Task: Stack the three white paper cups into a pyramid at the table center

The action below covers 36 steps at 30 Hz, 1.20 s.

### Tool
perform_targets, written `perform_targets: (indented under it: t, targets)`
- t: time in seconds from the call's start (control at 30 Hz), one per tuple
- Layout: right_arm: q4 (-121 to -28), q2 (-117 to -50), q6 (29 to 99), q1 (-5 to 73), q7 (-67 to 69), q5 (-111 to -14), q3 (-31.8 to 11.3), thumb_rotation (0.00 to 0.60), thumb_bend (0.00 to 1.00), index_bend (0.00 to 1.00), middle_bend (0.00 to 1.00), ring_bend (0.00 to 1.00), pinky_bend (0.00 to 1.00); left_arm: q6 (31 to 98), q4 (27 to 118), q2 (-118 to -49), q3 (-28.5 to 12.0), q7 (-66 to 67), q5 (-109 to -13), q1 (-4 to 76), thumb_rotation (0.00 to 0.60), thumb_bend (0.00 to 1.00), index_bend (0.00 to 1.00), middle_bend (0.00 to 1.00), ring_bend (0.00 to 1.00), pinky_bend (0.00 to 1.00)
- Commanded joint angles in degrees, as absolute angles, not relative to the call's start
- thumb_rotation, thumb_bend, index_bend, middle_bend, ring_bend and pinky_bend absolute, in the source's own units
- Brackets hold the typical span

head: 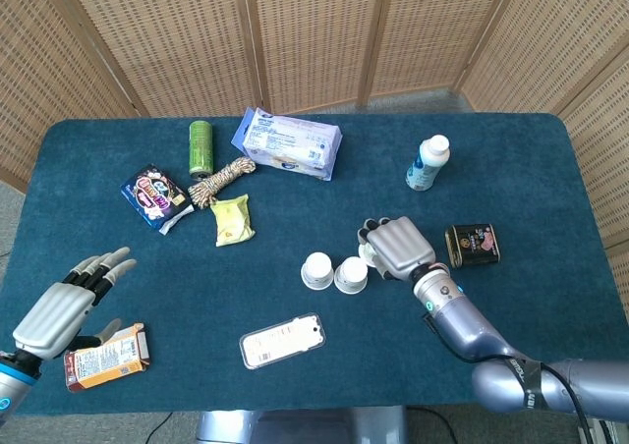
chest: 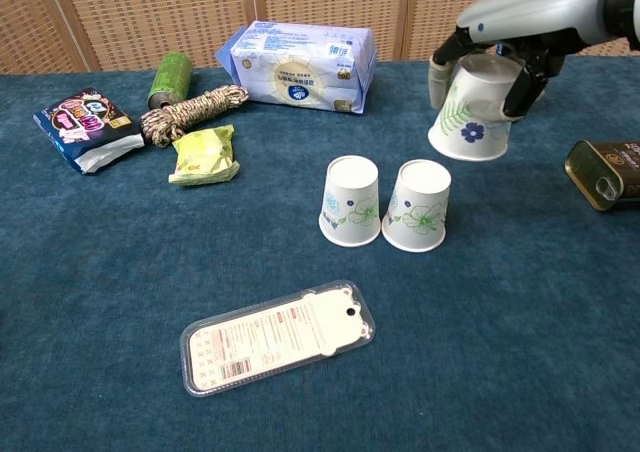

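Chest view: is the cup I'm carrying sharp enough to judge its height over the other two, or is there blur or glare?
Chest view: the lifted paper cup in the right hand is sharp, its flower print readable, clearly off the cloth above the two standing cups; soft even light, no glare. Head view: the hand covers most of that cup.
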<state>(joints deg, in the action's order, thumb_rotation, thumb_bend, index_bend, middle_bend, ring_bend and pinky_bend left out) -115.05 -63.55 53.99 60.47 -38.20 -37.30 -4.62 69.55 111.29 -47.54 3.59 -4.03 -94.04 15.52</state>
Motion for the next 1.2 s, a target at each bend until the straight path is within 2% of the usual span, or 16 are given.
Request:
perform_targets:
  t: [0.03, 0.47, 0.9, 1.2]
  targets:
    - [-117.9, -62.5, 55.2, 62.0, -40.3, -35.8, -5.1, 0.6, 0.57, 0.32, 0.26, 0.31, 0.61, 69.6, 111.3, -47.5, 3.6, -4.0, -94.2, 15.6, 0.6, 0.43, 0.03, 0.0, 0.0, 0.09]
    - [-123.6, -65.8, 59.9, 68.7, -49.1, -28.3, -5.6, 0.6, 0.57, 0.31, 0.26, 0.31, 0.61, 69.6, 110.8, -47.6, 3.6, -4.7, -94.9, 16.0, 0.6, 0.43, 0.03, 0.0, 0.0, 0.09]
    - [-120.2, -72.0, 61.3, 76.4, -54.8, -17.8, -6.6, 0.6, 0.57, 0.31, 0.26, 0.3, 0.61, 69.7, 109.1, -47.9, 3.9, -6.6, -94.8, 16.0, 0.6, 0.43, 0.03, 0.0, 0.0, 0.09]
    - [-117.0, -74.5, 60.7, 78.8, -55.6, -14.1, -6.0, 0.6, 0.56, 0.3, 0.25, 0.28, 0.59, 69.6, 107.8, -48.3, 4.0, -7.8, -94.5, 16.1, 0.6, 0.43, 0.03, 0.0, 0.0, 0.09]
